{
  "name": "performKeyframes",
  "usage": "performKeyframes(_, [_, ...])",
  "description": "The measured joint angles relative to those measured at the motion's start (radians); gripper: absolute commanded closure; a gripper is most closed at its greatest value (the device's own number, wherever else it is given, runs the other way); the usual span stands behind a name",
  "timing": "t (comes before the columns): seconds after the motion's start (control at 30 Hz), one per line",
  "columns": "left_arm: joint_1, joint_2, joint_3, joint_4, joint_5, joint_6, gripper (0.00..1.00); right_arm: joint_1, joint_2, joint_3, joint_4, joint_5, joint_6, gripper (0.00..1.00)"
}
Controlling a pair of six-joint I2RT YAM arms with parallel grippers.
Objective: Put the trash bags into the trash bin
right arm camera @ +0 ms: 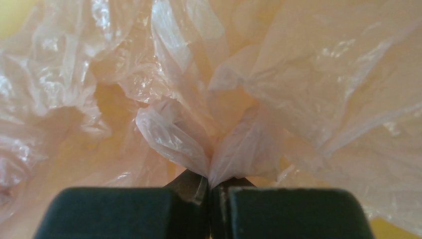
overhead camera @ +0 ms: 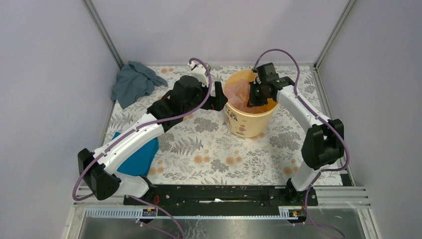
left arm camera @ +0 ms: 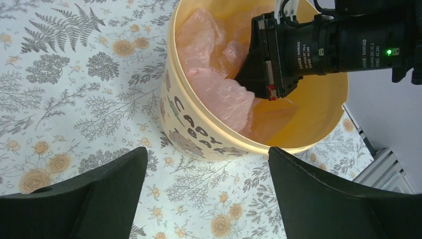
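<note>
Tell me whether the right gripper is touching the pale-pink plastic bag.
Touching. The right wrist view shows the right gripper shut on a fold of the thin pale-pink plastic film bag, pinched between its fingers.

The left gripper (left arm camera: 207,152) frames the shot, its 2 black fingers (left arm camera: 99,194) wide apart before the cream-sided trash bin (left arm camera: 199,134) on the floral table (left arm camera: 64,74). Inside, the right gripper (left arm camera: 249,74) reaches down into the crumpled pink trash bag (left arm camera: 224,97).
</note>
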Motion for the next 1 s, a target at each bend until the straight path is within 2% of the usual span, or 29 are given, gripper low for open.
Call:
performKeyframes(0.13, [0.0,0.064,0.042,0.013,0.012,0.001,0.33,0.0,-0.018,0.0,-0.019,0.003,-0.002,1.0])
performKeyframes(0.4, [0.002,0.246,0.149,0.135,0.132,-0.024,0.54,0.002,-0.181,0.045,-0.05,0.006,0.019,1.0])
performKeyframes(0.5, [0.002,0.295,0.151,0.157,0.167,-0.039,0.54,0.003,-0.283,0.042,-0.017,0.0,0.057,0.98])
performKeyframes(0.67, [0.011,0.268,0.072,0.264,0.238,-0.055,0.39,0.003,-0.449,-0.048,0.103,-0.008,0.132,0.96])
performKeyframes(0.77, [0.021,0.195,0.032,0.281,0.256,-0.053,0.27,0.003,-0.47,-0.077,0.144,-0.01,0.164,0.82])
performKeyframes(0.93, [0.035,0.087,0.014,0.349,0.314,-0.066,0.09,0.003,-0.465,-0.107,0.185,-0.033,0.196,0.4])
performKeyframes(1.0, [0.036,0.059,0.002,0.388,0.345,-0.076,0.07,0.004,-0.465,-0.109,0.188,-0.036,0.194,0.29])
